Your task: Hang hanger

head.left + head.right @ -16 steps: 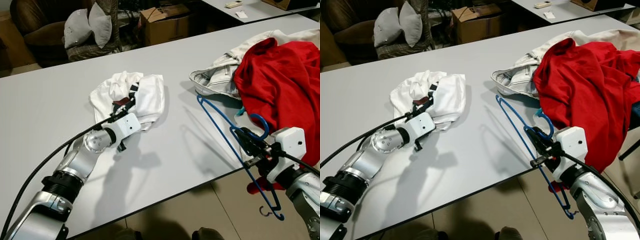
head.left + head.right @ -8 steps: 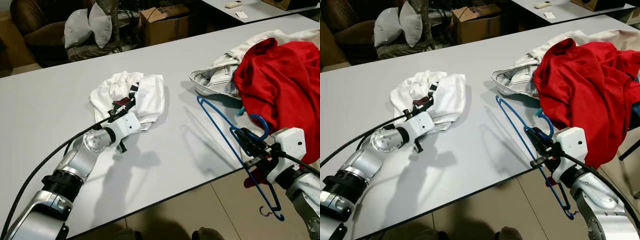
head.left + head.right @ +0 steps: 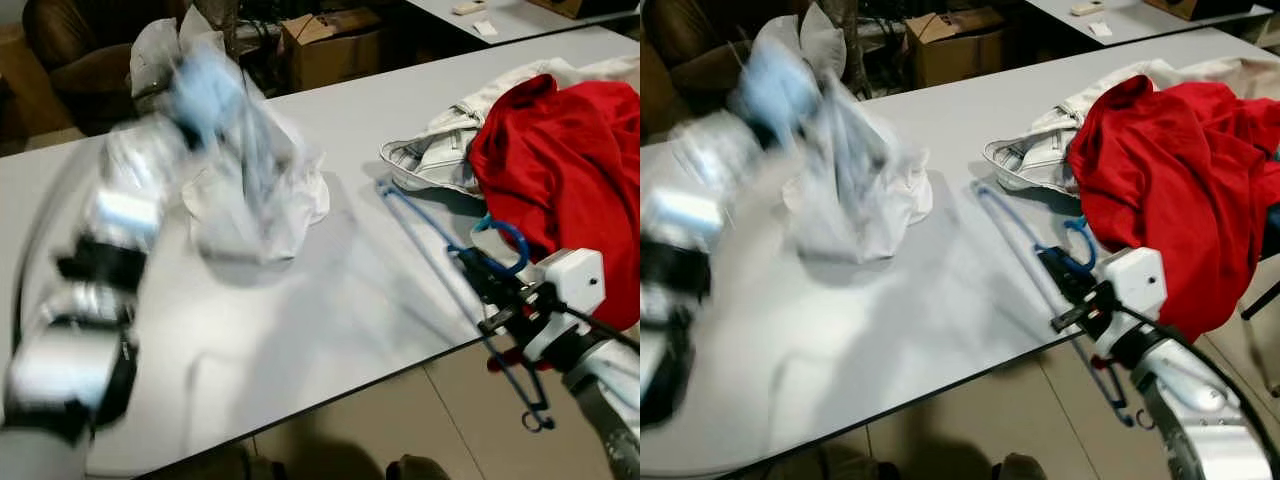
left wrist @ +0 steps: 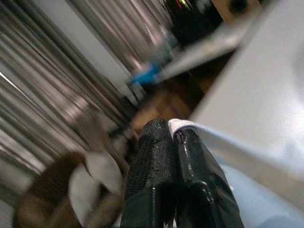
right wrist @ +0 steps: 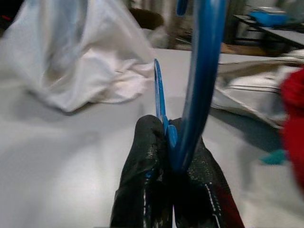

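Grey bench (image 3: 330,300) carries a red garment (image 3: 560,170). Right end effector (image 3: 495,290) is clamped on the blue hanger (image 3: 430,235) at the bench's near edge. Left end effector (image 4: 178,142), blurred, pinches white cloth (image 3: 255,200) raised above the bench. Nothing looks hung yet.

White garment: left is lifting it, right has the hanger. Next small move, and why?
Probably bring the blue hanger toward the white garment. The left gripper is shut on its fabric and holds it raised off the table, while the right gripper is shut on the hanger, whose far end sits near the garment.
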`<state>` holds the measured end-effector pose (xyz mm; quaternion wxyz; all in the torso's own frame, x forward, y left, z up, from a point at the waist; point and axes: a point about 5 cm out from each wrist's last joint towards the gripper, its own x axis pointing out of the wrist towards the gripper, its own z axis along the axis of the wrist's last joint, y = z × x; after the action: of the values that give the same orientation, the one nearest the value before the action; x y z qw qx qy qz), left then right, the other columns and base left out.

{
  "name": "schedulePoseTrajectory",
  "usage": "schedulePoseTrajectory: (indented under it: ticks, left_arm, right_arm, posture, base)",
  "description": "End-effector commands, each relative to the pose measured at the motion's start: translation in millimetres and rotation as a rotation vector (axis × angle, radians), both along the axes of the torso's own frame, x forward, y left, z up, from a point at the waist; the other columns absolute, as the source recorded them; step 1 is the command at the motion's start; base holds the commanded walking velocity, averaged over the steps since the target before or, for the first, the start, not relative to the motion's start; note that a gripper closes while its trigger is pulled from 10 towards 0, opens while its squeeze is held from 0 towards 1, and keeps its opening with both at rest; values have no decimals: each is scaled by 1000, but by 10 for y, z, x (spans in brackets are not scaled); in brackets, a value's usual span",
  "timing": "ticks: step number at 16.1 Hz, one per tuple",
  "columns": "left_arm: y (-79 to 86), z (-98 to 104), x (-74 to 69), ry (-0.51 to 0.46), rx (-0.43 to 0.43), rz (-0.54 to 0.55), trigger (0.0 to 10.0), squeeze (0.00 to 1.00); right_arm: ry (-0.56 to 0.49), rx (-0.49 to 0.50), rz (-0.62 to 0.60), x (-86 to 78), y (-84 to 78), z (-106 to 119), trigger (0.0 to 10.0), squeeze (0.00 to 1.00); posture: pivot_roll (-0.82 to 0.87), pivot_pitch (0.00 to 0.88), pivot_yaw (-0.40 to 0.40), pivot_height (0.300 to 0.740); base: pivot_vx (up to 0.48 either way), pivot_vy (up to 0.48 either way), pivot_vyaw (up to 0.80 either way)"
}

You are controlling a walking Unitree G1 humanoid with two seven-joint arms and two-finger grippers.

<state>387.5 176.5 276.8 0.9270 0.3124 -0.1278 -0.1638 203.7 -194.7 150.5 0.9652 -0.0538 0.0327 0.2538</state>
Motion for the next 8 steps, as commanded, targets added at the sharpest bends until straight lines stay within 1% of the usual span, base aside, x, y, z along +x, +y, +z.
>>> schedulePoseTrajectory:
  ticks: [1,2,3,4,5,6,7,8]
  left_arm:
    - [59,64,10,-26,-25,14,0,0]
    - [43,69,32,-11,-53,3,0,0]
    - [30,35,44,-3,-35,3,0,0]
    - [23,11,51,6,-24,1,0,0]
    - [-10,-70,70,43,-16,-20,0,0]
    - [-15,-86,73,49,-13,-25,0,0]
    - [-37,-166,67,97,22,-61,0,0]
    - [-62,-267,38,176,50,-134,0,0]
  right_arm:
    - [-37,23,48,-33,74,75,10000,0]
    - [-41,35,63,-52,92,82,10000,0]
    - [-47,69,84,-73,119,108,10000,0]
    - [-50,80,96,-84,133,124,10000,0]
    - [-66,109,132,-107,184,186,10000,0]
    - [-68,113,135,-108,192,195,10000,0]
    - [-78,109,124,-75,198,208,10000,0]
    - [-81,111,130,-50,216,218,10000,0]
  posture:
    - [-207,0,122,740]
    - [-208,0,128,740]
    - [-212,0,138,740]
    - [-212,0,138,740]
    - [-213,0,144,740]
    - [-215,0,146,740]
    - [-215,0,146,740]
    - [-215,0,146,740]
  base:
    - [0,0,0]
    - [0,0,0]
    - [0,0,0]
    - [0,0,0]
    - [0,0,0]
    - [0,0,0]
    - [0,0,0]
    - [0,0,0]
